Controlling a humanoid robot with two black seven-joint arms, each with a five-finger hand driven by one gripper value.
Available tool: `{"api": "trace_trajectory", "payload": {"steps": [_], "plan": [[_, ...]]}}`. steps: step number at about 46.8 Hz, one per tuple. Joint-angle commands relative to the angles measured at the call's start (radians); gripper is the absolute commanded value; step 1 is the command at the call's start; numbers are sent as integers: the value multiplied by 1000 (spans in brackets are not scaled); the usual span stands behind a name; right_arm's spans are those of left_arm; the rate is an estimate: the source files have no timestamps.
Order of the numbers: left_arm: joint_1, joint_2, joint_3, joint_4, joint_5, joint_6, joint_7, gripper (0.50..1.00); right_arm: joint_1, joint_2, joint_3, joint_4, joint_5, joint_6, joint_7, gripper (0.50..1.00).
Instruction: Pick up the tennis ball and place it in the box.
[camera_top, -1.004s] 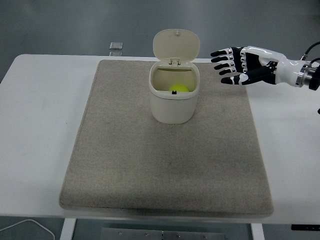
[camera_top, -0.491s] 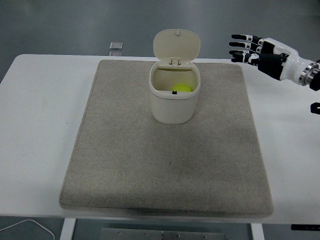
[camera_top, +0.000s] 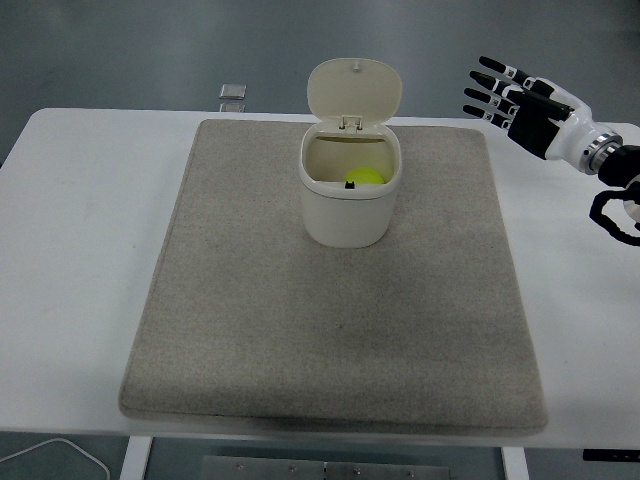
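At the near edge of the white bench (camera_top: 70, 300), a thin white cable (camera_top: 60, 452) curls past the bottom left corner, below the bench top. Most of the bench is covered by a large rectangular beige fabric mat (camera_top: 330, 330), whose near half lies bare.

Farther in, toward the far middle of the mat, stands a small cream plastic box with rounded corners (camera_top: 347, 205). Its hinged cream lid (camera_top: 355, 90) is tipped up and back, upright behind the opening, so the inside shows from above. The yellow-green tennis ball (camera_top: 361, 177) lies inside this box, low against the right part of the interior, with a small dark latch piece on the front rim just in front of it (only the ball's upper part shows over the rim).

To the right and a little farther back, well apart from the box, the black-and-white five-fingered right hand (camera_top: 515, 95) hangs in the air over the bench's far right corner, beyond the mat's edge. Its fingers are spread wide and straight, pointing left toward the lid, and they hold nothing. Its white wrist and black arm run off the right edge.

Beyond the bench's far edge, a small flat grey square object (camera_top: 232, 92) lies on the dark floor.
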Motion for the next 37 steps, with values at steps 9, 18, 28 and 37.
{"api": "trace_trajectory", "payload": {"steps": [9, 18, 28, 37], "plan": [[0, 0, 1, 0, 0, 1, 0, 992, -16, 0, 2, -1, -4, -4, 3, 934], [0, 0, 0, 0, 0, -1, 0, 992, -19, 3, 2, -4, -7, 4, 4, 934], [0, 0, 0, 0, 0, -1, 0, 992, -25, 20, 3, -7, -7, -1, 3, 934], [0, 0, 0, 0, 0, -1, 0, 992, -25, 20, 3, -7, -9, 2, 3, 934]]}}
